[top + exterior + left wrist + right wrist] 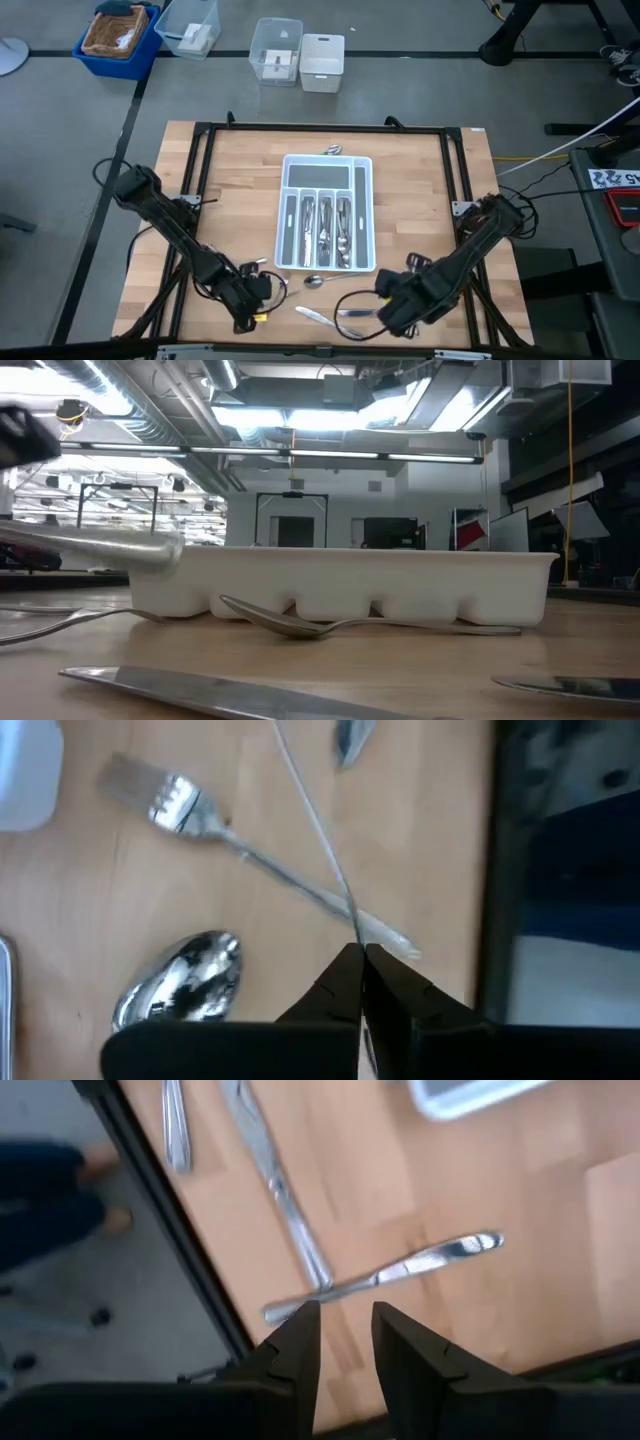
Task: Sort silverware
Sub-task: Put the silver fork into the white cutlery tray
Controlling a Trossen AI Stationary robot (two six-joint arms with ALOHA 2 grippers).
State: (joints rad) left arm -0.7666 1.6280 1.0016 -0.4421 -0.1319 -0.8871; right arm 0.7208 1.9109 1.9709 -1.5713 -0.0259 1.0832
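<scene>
Silverware, slim shiny silver-coloured metal pieces, lies in two groups: several pieces (327, 228) fill the lengthwise slots of the white divided plastic tray (363, 216) at the middle of the pale wooden table (420, 190), and a few lie loose on the wood near the front edge. Among the loose ones, a spoon (313, 282) rests just in front of the tray, and a fork (185, 805) lies beside it.

Left gripper (360, 960), low over the table at front left, is closed with its fingertips pinched on a thin metal handle (315, 820) that crosses the fork's stem.

Right gripper (346, 1330) hovers at front right, fingers slightly parted with nothing between them, above two crossed loose pieces: a knife-like piece (270, 1170) and a slender handle (400, 1268).

Clear plastic bins (277, 50) and a blue basket (118, 38) stand on the floor beyond the table.
</scene>
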